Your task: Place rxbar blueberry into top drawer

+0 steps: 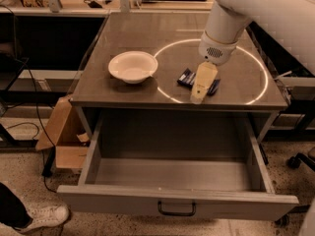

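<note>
The rxbar blueberry is a dark blue flat bar lying on the tabletop, right of the white bowl; its middle is covered by my gripper. My gripper hangs from the white arm directly over the bar, its pale fingers pointing toward the table's front edge. The top drawer is pulled fully open below the tabletop, with a grey front panel and a dark handle. Its inside looks empty.
A white bowl sits on the table left of the bar. A pale ring of light marks the tabletop. A cardboard box stands on the floor at left. A person's shoe is at bottom left.
</note>
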Robot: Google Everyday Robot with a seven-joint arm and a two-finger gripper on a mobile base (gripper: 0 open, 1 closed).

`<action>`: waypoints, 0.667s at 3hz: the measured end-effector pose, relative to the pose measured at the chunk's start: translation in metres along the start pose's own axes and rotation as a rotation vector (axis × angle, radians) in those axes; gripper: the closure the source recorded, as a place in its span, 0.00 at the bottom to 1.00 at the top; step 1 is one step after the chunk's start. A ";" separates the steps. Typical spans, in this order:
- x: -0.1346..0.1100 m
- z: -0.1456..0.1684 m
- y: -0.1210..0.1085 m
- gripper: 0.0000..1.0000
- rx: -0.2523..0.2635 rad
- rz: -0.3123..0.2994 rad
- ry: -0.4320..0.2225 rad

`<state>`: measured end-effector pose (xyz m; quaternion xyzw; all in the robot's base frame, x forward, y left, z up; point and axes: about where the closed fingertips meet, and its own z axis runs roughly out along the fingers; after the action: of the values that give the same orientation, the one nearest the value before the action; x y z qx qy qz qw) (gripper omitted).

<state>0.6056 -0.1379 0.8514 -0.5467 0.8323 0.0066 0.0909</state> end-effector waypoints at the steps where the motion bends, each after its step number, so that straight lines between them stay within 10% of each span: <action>1: 0.003 0.019 -0.024 0.00 -0.004 0.042 0.015; 2: 0.003 0.020 -0.025 0.00 -0.009 0.039 0.010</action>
<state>0.6305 -0.1483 0.8340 -0.5309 0.8432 0.0092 0.0841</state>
